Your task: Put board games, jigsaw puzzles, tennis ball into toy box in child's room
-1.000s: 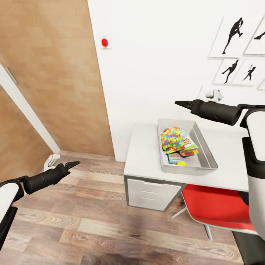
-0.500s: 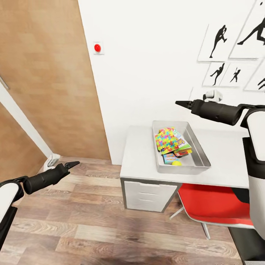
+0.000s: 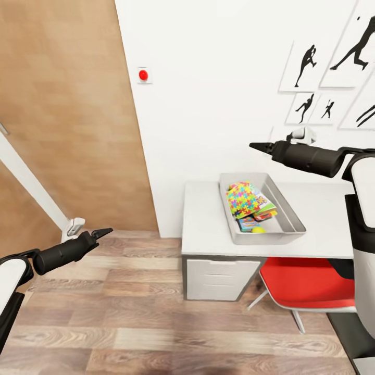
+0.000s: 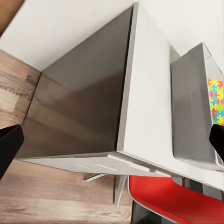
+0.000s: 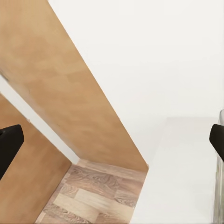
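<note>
The toy box [image 3: 284, 208] sits on the desk [image 3: 208, 219], toward its left end and reaching from near the wall almost to the front edge. Inside it a jigsaw puzzle [image 3: 242, 199] lies on top of the board games [image 3: 264, 205], and the tennis ball [image 3: 258, 229] rests in the front end of the box, just beside a small blue game box [image 3: 247, 223]. A red chair [image 3: 307, 284] is tucked under the desk. The left hand [image 3: 100, 233] hangs over the wood floor [image 3: 156, 317], well apart from the desk, fingers spread wide and holding nothing. The right hand [image 3: 259, 147] is raised above the box, near the wall, likewise wide and empty.
</note>
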Controlling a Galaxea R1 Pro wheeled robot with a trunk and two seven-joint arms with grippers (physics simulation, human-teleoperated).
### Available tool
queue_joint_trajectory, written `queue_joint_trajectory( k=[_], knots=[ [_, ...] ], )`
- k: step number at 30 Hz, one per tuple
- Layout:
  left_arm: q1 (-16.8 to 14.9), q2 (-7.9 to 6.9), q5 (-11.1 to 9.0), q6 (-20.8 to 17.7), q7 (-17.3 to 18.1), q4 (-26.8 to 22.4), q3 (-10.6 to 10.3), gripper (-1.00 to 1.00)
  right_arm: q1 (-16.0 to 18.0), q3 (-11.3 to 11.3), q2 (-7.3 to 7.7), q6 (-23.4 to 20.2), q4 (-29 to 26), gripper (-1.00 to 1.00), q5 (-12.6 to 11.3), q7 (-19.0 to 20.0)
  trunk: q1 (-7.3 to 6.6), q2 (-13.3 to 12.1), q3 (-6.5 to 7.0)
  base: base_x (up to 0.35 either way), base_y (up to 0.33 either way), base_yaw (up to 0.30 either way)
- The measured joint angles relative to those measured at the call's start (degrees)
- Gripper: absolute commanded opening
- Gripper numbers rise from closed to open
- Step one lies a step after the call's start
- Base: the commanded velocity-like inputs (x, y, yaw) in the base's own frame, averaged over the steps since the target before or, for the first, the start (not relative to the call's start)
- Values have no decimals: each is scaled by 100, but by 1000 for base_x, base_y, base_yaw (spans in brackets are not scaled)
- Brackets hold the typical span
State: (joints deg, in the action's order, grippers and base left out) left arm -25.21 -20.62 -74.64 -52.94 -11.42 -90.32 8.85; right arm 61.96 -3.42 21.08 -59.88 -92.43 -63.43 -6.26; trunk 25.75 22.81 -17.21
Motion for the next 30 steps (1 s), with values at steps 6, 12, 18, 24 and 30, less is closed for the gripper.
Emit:
queue_joint_trajectory(
  k=[6, 12, 18, 24, 30],
  knots=[
    [1, -1, 0, -2, 0, 0, 2, 100, 0, 84, 15, 0, 0, 100, 0, 0, 0, 0, 52, 0, 318, -134],
    [1, 2, 0, 4, -3, 0, -6, 100, -2, 140, 87, 0, 0, 100, 26, -3, 0, 0, 104, 0, 298, -135],
    [2, 8, 18, 17, -11, 19, -12, 100, -102, 158, 358, -1, 5, 100, 44, -148, 0, 0, 155, 0, 140, -136],
    [11, 127, 362, 28, -4, 295, -22, 100, -460, 239, 968, -2, 5, 100, 32, -441, 0, 0, 206, 0, 39, -136],
    [100, 357, 902, 31, 0, 742, -73, 100, -1220, 968, 1511, 8, 6, 100, 10, -476, 0, 0, 257, 0, 8, -138]
  ],
)
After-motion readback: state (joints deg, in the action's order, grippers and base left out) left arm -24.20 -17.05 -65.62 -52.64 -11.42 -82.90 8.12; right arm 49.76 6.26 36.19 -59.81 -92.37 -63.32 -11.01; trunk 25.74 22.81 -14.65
